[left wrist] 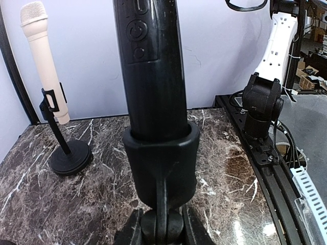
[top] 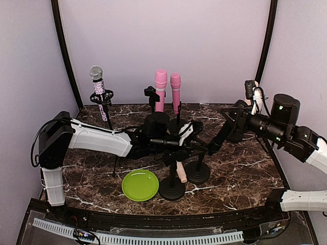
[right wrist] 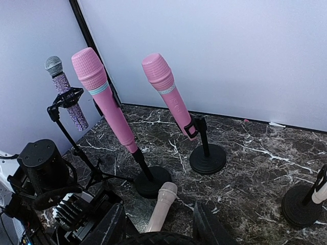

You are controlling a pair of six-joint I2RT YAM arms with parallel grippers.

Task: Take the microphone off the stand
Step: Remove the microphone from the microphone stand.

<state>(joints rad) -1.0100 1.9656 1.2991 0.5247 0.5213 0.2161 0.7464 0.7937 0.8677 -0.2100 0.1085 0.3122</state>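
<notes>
A black microphone (left wrist: 150, 56) stands in a black clip holder (left wrist: 161, 158) on a stand whose round base (top: 197, 172) is at the table's centre. My left gripper (left wrist: 162, 224) is shut on the stand's joint just under the holder; in the top view it (top: 176, 144) is at the centre. My right gripper (right wrist: 159, 209) is open, and its fingers (right wrist: 110, 224) stand wide apart on either side of a black rounded object at the bottom edge. In the top view it (top: 210, 147) is next to the left gripper.
A beige microphone (top: 180, 172) leans in a stand with base (top: 172, 189) beside a green plate (top: 140, 185). Two pink microphones (right wrist: 104, 97) (right wrist: 168, 92) and a sparkly one (top: 99, 89) stand on stands at the back. Another beige microphone (left wrist: 46, 66) stands at the right back.
</notes>
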